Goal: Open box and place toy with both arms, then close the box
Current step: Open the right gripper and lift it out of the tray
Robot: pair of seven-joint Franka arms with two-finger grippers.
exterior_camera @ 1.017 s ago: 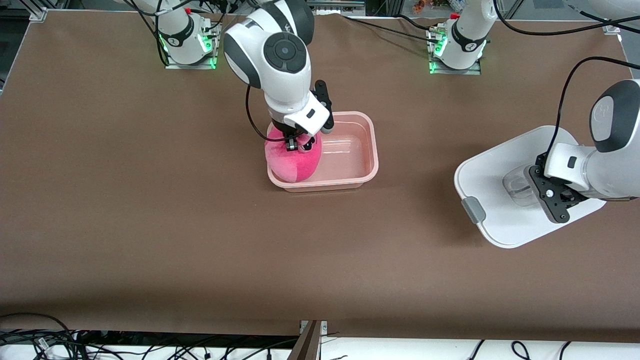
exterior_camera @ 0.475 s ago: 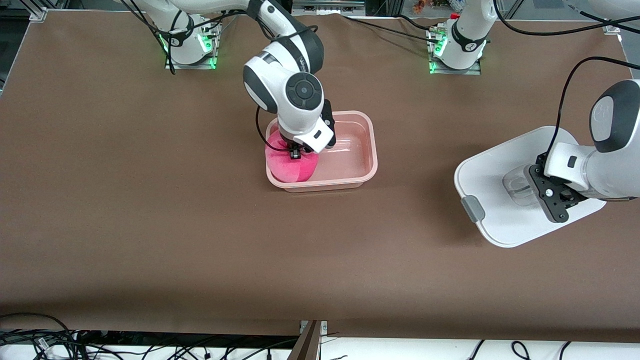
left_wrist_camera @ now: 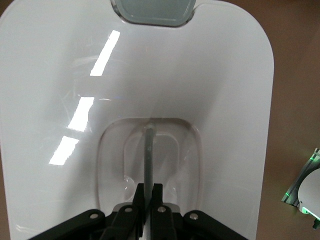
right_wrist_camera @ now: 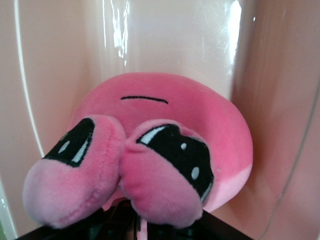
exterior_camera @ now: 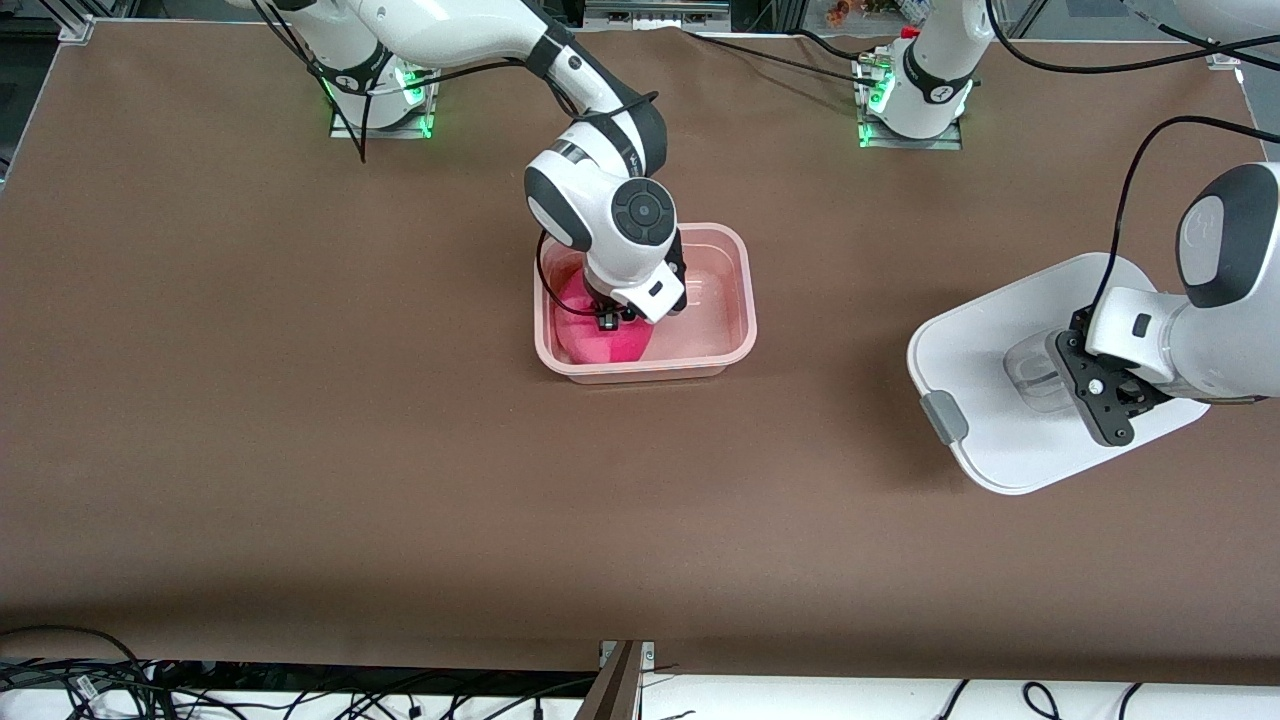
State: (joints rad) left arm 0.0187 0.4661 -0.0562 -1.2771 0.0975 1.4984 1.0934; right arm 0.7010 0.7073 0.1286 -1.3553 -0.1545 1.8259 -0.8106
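Right gripper (exterior_camera: 608, 318) lowered one toy (exterior_camera: 600, 340) into one box (exterior_camera: 745, 300), clenched on it, left gripper (exterior_camera: 1085, 385) grasping one lid (exterior_camera: 985, 350).

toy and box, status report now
Right hand shut on toy, low inside box. Left hand clamps lid handle, lid off. Nothing in the way.

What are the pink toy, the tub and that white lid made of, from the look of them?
The toy looks like soft plush: fuzzy, creased where pinched. The tub seems translucent pink plastic, glossy with glare streaks. The lid looks like smooth shiny white plastic, its handle clear plastic.
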